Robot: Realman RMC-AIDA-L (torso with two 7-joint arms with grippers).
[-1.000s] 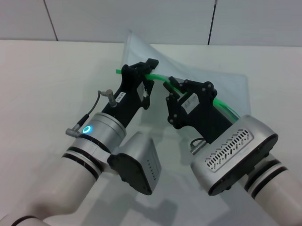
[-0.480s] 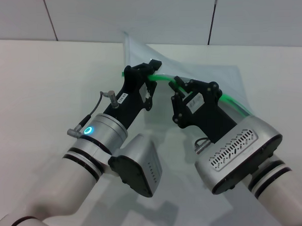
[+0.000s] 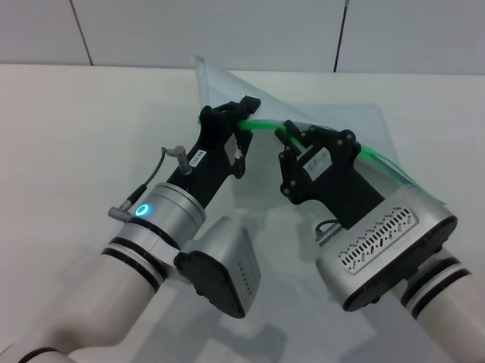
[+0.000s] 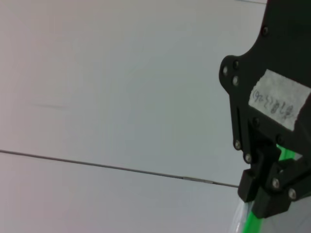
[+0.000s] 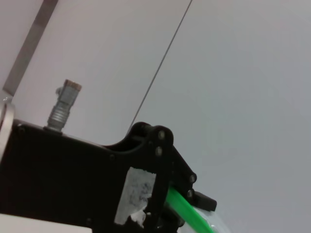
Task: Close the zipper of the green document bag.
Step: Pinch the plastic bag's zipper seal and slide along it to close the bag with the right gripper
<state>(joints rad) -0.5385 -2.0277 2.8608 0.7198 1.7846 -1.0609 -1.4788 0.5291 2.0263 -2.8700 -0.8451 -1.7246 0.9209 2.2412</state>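
Observation:
The green document bag [image 3: 336, 124], a translucent pale pouch, is held up off the white table with its far corner raised. Its zipper [image 3: 264, 126] is a bright green strip curving from my left gripper to the right, behind my right arm. My left gripper [image 3: 238, 111] is shut on the zipper's left end. A short way along the strip, my right gripper [image 3: 291, 134] is shut on it; the slider tab is hidden by the fingers. The left wrist view shows the right gripper [image 4: 265, 194] on the green zipper [image 4: 251, 222]. The right wrist view shows the left gripper [image 5: 194, 194] and the zipper [image 5: 187, 211].
The white table [image 3: 65, 116] stretches bare to the left of both arms. A pale panelled wall [image 3: 221, 23] stands close behind the bag. Both forearms fill the near part of the head view.
My right gripper has slid a little to the right along the green strip. The short green end that stuck out left of my left gripper no longer shows.

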